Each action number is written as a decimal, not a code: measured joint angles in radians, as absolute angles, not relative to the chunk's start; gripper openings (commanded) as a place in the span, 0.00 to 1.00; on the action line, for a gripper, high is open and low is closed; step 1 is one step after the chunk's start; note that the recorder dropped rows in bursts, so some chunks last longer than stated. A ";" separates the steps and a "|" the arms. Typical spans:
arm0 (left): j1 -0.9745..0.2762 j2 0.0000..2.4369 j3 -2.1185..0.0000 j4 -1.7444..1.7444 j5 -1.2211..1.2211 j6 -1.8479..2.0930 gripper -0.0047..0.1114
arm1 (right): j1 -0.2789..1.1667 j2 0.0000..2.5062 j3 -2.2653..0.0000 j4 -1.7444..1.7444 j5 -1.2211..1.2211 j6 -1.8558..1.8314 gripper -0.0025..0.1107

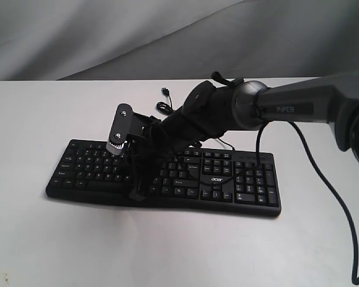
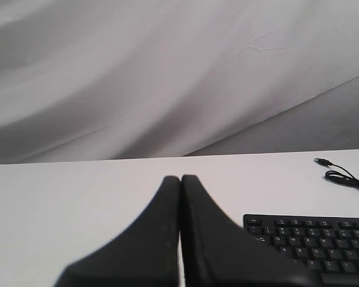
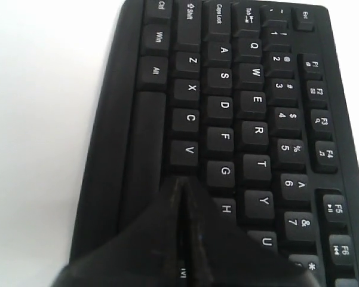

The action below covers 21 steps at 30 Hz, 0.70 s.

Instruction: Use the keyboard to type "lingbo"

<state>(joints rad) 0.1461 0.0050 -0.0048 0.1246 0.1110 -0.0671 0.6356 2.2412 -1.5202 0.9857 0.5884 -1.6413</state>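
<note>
The black keyboard (image 1: pixel 227 179) with white legends and an "acer" logo lies flat on the white table. My right gripper (image 1: pixel 138 191) reaches across from the right and points down at the keyboard's left half. In the right wrist view the right gripper (image 3: pixel 180 183) is shut with nothing in it, its tips resting where the B key sits, just past V and beside G and H on the keyboard (image 3: pixel 257 101). My left gripper (image 2: pixel 180 178) is shut and empty, held over bare table to the left of the keyboard (image 2: pixel 322 239). It is out of the exterior view.
The thin black USB cable (image 1: pixel 164 106) lies coiled on the table behind the keyboard; the left wrist view shows the cable (image 2: pixel 340 174) too. A grey cloth backdrop (image 1: pixel 107 36) hangs behind the white table (image 1: pixel 167 251).
</note>
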 measured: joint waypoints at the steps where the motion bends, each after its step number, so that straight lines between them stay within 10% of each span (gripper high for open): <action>1: 0.146 0.005 -0.005 0.125 0.111 -0.067 0.04 | 0.636 2.241 -1.520 0.986 0.584 -1.641 0.02; 21: 0.146 0.005 -0.005 0.125 0.111 -0.067 0.04 | 0.636 2.267 -1.520 0.983 0.561 -1.641 0.02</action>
